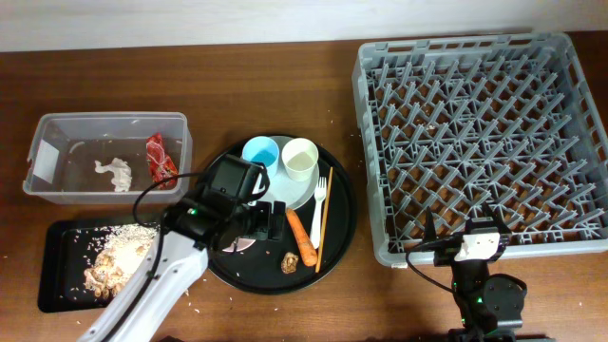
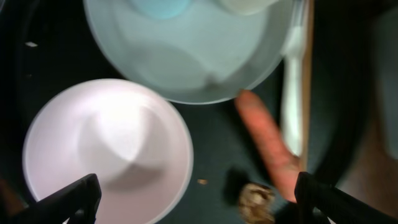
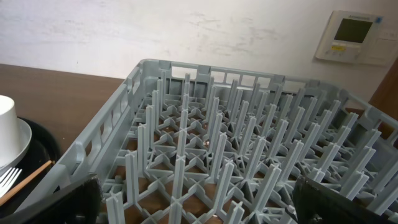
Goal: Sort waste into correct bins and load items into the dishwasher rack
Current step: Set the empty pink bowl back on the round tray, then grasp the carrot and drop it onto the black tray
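Left wrist, jaws spread above bowl (image 2: 106,149), carrot (image 2: 267,146)

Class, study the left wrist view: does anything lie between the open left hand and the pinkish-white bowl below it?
Nothing visible does. The left hand hangs open over the bowl, whose inside looks empty. The plate lies next to it; the carrot and brown lump lie off to one side.

Large round black tray (image 1: 342,228), flat on the brown wooden desk (image 1: 285,85), near its middle. Beyond the desk's far edge, a plain white wall (image 1: 190,19), lightly scuffed. On that wall, high at the right of the right wrist view, a small white rectangular control panel (image 3: 352,36) with a greenish display.
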Controlling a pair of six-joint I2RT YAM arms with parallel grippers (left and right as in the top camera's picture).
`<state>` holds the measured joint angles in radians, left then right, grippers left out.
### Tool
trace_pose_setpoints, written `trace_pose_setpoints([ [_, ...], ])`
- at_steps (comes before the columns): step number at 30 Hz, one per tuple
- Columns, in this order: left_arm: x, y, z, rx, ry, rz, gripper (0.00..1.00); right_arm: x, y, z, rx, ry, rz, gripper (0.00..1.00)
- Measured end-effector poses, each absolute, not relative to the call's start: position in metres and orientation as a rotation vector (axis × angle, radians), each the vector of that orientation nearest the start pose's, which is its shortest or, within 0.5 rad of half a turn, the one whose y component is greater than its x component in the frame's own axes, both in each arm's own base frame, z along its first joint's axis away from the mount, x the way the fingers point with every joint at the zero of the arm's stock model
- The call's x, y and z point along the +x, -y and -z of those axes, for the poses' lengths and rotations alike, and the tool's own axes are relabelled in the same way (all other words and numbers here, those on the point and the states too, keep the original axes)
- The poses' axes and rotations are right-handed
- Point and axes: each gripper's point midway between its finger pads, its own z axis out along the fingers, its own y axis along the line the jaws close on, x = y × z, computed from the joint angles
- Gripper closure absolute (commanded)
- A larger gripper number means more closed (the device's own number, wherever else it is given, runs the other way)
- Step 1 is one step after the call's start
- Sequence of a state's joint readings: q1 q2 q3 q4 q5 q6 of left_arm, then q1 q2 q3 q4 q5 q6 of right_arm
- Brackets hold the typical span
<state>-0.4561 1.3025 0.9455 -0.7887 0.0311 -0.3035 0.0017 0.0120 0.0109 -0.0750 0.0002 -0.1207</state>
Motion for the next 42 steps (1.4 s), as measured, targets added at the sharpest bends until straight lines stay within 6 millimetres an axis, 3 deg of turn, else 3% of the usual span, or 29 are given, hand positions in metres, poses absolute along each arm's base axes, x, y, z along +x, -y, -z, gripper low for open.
trace_pose_setpoints([
  [2,0.260,0.153,-0.122,0.255,-2.734,0.392,0.41,0.246,0.000,-0.158,-0.101,-1.645,0.091,0.02],
  [5,0.242,0.188,-0.121,0.393,-2.741,0.506,0.44,0.246,0.000,-0.158,-0.100,-1.645,0.090,0.01],
  [7,0.238,0.202,-0.114,0.374,-2.767,0.516,0.45,0.246,0.000,-0.158,-0.100,-1.645,0.091,0.01],
  [12,0.232,0.237,-0.071,0.291,-2.852,0.437,0.51,0.246,0.000,-0.158,-0.101,-1.645,0.091,0.01],
  [14,0.231,0.235,-0.058,0.244,-2.868,0.335,0.51,0.246,0.000,-0.158,-0.100,-1.645,0.091,0.01],
  [16,0.235,0.228,-0.050,0.157,-2.867,0.251,0.58,0.246,0.000,-0.158,-0.100,-1.645,0.090,0.01],
  [19,0.239,0.222,-0.043,-0.031,-2.868,0.201,0.58,0.246,0.000,-0.158,-0.101,-1.645,0.091,0.01],
  [24,0.243,0.223,-0.018,-0.126,-2.879,0.132,0.61,0.246,0.000,-0.158,-0.100,-1.645,0.090,0.01],
  [30,0.244,0.224,-0.017,-0.126,-2.878,0.135,0.61,0.246,0.000,-0.158,-0.100,-1.645,0.090,0.01],
  [34,0.240,0.230,-0.017,-0.109,-2.875,0.147,0.81,0.246,0.000,-0.158,-0.100,-1.645,0.091,0.01],
  [37,0.240,0.230,-0.017,-0.110,-2.877,0.147,0.83,0.246,0.000,-0.158,-0.100,-1.645,0.091,0.01],
  [40,0.240,0.230,-0.017,-0.091,-2.877,0.144,0.95,0.246,0.000,-0.158,-0.100,-1.645,0.091,0.01],
  [42,0.243,0.233,-0.040,-0.078,-2.830,0.208,0.97,0.246,0.000,-0.158,-0.100,-1.645,0.090,0.01],
])
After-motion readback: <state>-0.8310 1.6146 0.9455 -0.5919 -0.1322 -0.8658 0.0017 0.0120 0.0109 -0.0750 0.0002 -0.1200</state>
